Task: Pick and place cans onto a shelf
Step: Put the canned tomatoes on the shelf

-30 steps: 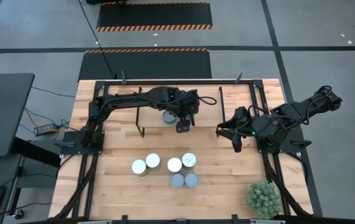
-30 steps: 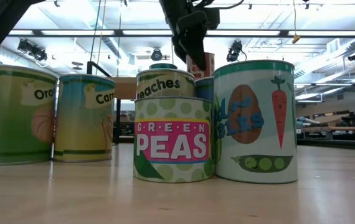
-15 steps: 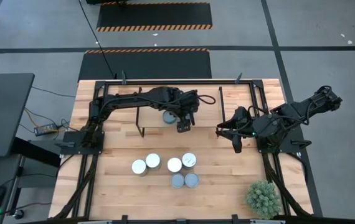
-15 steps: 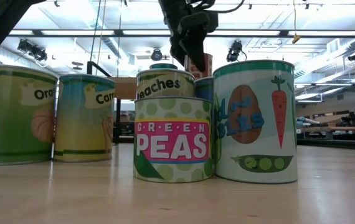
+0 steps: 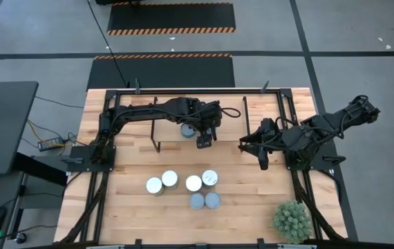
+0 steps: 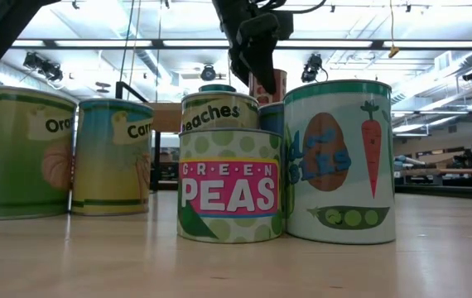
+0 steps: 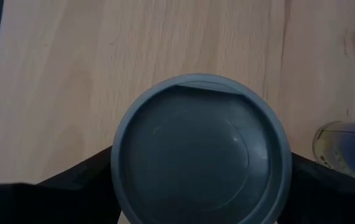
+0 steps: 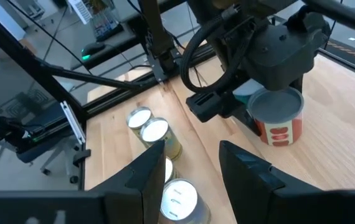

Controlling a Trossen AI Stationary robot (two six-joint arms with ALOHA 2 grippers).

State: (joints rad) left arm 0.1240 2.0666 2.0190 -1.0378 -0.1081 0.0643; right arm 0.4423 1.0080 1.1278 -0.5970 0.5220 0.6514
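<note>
The left gripper (image 5: 198, 130) clasped the rigid, smooth, probably light grey-lidded can (image 7: 200, 149) by its round sides on the shelf (image 5: 169, 128), while the right gripper (image 8: 190, 168) waited empty, fingers parted.

grey floor (image 5: 363, 41), striped mats (image 5: 171, 18)

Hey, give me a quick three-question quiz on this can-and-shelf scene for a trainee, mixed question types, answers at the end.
1. True or false: the right gripper holds nothing.
2. How many cans stand grouped on the table in front of the shelf? A four, B six, C eight.
3. Which gripper has the grey-lidded can between its fingers?
Key: 1 true; 2 B; 3 the left gripper.
</note>
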